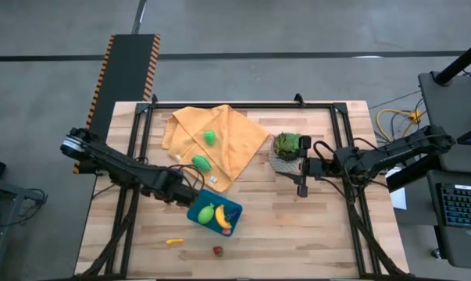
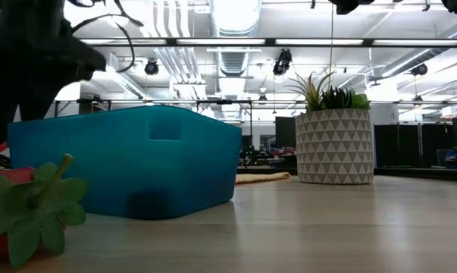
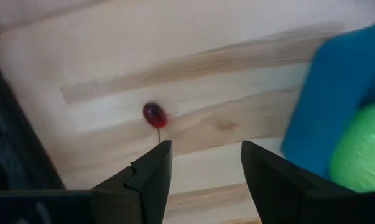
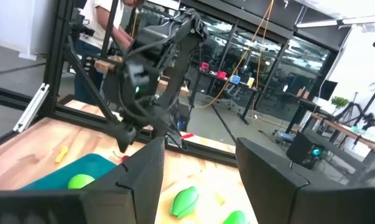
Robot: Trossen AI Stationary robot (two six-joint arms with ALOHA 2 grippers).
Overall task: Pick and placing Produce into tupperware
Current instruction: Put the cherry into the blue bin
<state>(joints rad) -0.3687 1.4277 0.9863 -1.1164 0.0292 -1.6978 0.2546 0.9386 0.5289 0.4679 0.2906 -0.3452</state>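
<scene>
red piece [image 2: 4, 199] cut off by low view's edge, tupperware [image 3: 336, 106] and green produce [image 3: 361, 149] cropped at left wrist view's edge

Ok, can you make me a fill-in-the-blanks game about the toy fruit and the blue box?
1. The yellow banana lies inside the teal ____.
2. Two green pieces lie on the orange ____.
3. The left hand has its fingers open and holds ____.
4. The small red piece lies on the wooden ____.

Missing words: tupperware; cloth; nothing; table
</scene>
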